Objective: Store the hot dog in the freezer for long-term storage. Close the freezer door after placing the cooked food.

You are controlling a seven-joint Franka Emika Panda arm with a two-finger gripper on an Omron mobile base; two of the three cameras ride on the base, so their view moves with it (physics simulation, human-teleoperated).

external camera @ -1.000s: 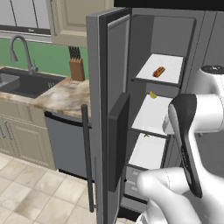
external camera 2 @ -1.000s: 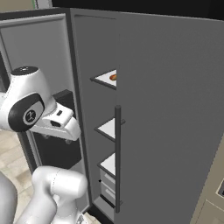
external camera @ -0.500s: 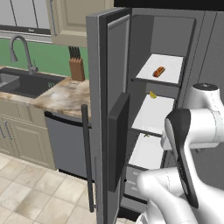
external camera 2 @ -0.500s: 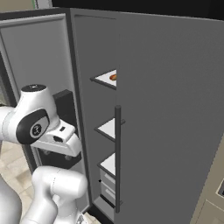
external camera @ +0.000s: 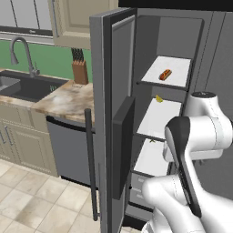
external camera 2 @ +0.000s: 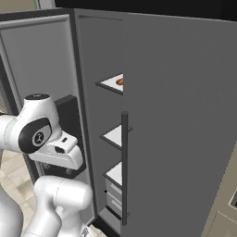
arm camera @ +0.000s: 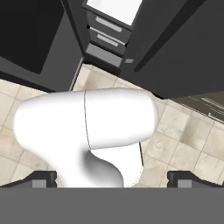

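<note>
Since a second ago your arm has folded lower and pulled back from the shelves. Tool (arm camera: 112, 181) points down at the floor tiles, fingertips (arm camera: 41, 178) set wide apart: released, nothing between them. Hot dog (external camera: 165, 74) lies on the top white shelf of the freezer (external camera: 164, 113), well above and ahead of the tool. Freezer door (external camera: 113, 136) stands open to the tool's left. Small yellow food item (external camera: 159, 98) sits on the shelf below.

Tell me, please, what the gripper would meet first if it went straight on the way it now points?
Most likely the robot's own white body just below the gripper, and past that the tiled floor before the freezer; depth is hard to judge.
</note>
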